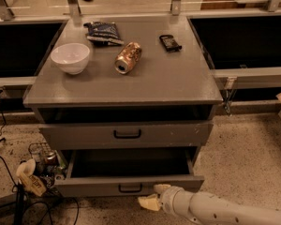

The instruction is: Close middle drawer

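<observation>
The middle drawer (98, 187) is pulled out from the grey cabinet, its long tray open and dark inside. Its flat grey front carries a small black bar handle (130, 188) at the centre. My gripper (152, 198), cream coloured on a white arm (215, 211), is low at the bottom of the view. It sits just in front of the drawer's front, right of the handle, touching or nearly touching it. The taller drawer front (126, 135) above is shut. The lowest drawer is hidden under the open one.
On the cabinet top (178, 78) lie a white bowl (70, 57), a tipped can (127, 57), a dark snack bag (103, 33) and a small black object (170, 42). Cables and a wire basket (42, 156) with clutter are on the floor at the left.
</observation>
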{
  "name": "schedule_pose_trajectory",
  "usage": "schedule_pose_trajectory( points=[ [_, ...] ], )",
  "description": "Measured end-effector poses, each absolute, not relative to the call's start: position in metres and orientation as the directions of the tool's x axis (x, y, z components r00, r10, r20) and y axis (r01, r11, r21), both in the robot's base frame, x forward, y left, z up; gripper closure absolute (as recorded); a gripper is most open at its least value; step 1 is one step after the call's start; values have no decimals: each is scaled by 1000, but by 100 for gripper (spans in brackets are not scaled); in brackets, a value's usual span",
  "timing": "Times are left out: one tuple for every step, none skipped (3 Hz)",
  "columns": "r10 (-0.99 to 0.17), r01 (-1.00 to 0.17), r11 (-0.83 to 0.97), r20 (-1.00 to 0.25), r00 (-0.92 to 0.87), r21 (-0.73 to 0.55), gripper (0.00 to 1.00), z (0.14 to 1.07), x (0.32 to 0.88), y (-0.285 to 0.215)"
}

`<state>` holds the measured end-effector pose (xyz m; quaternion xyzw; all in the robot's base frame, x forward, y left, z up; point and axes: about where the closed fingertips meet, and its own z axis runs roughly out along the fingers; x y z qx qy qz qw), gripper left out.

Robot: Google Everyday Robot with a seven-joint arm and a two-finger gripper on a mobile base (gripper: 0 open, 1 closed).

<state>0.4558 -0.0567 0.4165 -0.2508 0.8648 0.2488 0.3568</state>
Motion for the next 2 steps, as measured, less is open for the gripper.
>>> schedule_pose_trajectory(
  points=[
    [-256, -611, 750, -742, -620, 251, 0, 416, 456, -57],
    [-256, -611, 750, -742, -620, 252, 0, 416, 456, -57]
  ],
)
